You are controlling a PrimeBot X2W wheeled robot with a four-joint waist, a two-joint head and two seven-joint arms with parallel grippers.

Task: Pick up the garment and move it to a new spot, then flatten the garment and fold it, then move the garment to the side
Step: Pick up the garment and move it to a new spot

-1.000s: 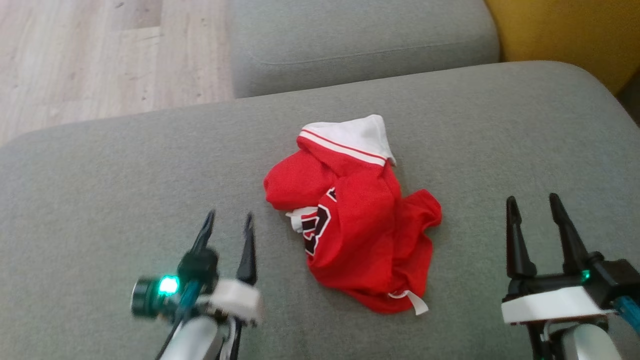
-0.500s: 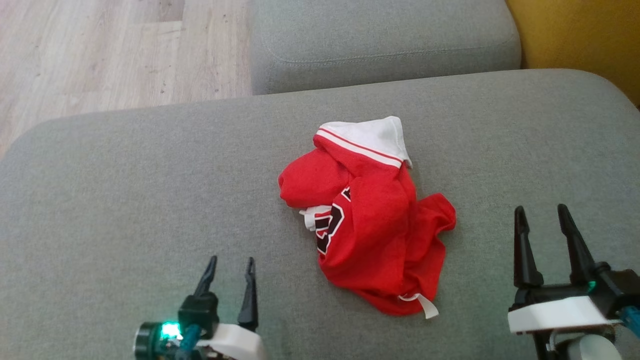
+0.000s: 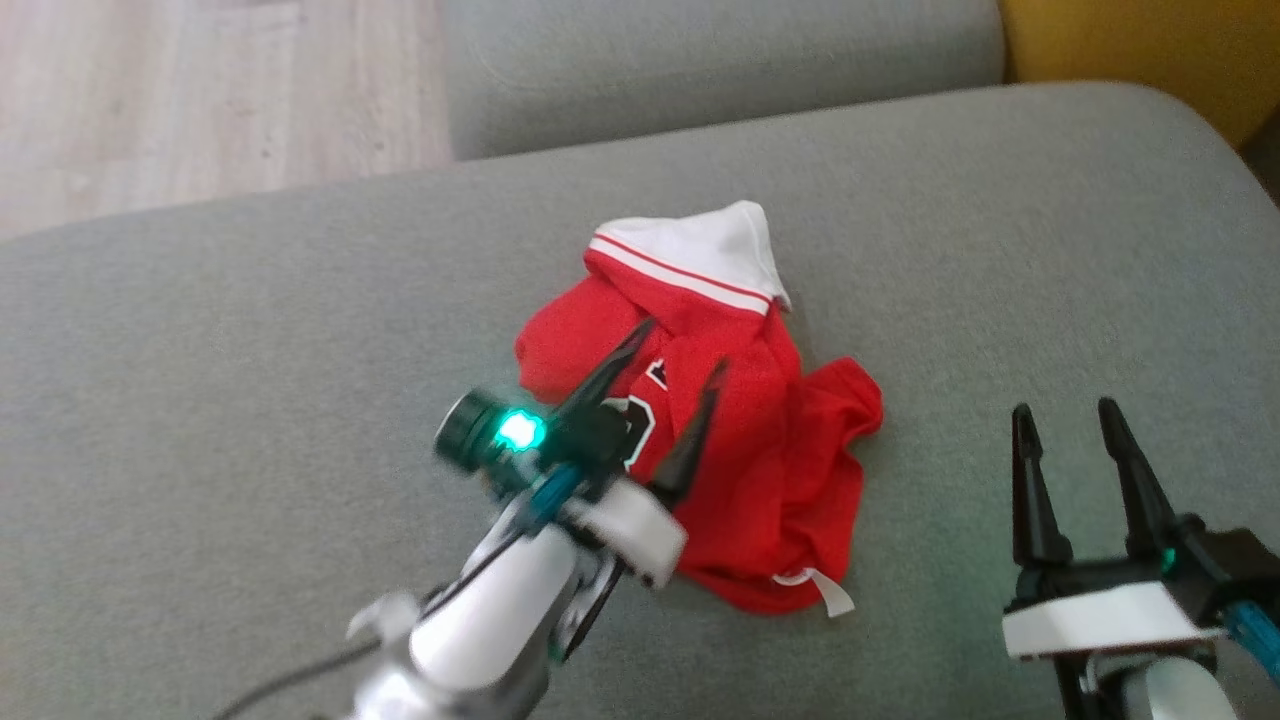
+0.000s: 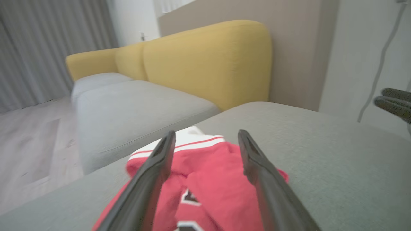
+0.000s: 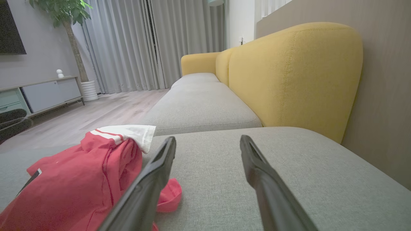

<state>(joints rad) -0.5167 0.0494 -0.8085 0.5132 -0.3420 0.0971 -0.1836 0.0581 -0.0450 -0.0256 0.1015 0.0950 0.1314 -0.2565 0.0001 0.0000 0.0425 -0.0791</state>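
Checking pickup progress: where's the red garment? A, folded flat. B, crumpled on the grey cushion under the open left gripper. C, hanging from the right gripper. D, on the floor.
B: the red garment lies bunched on the grey cushion, with the left gripper poised over it, fingers spread, not closed on cloth.

The garment [image 3: 760, 450] is red with a white red-striped band [image 3: 700, 255] and black lettering [image 4: 189, 198], the cushion [image 3: 250, 350] grey, the backrest [image 3: 1120, 50] yellow.
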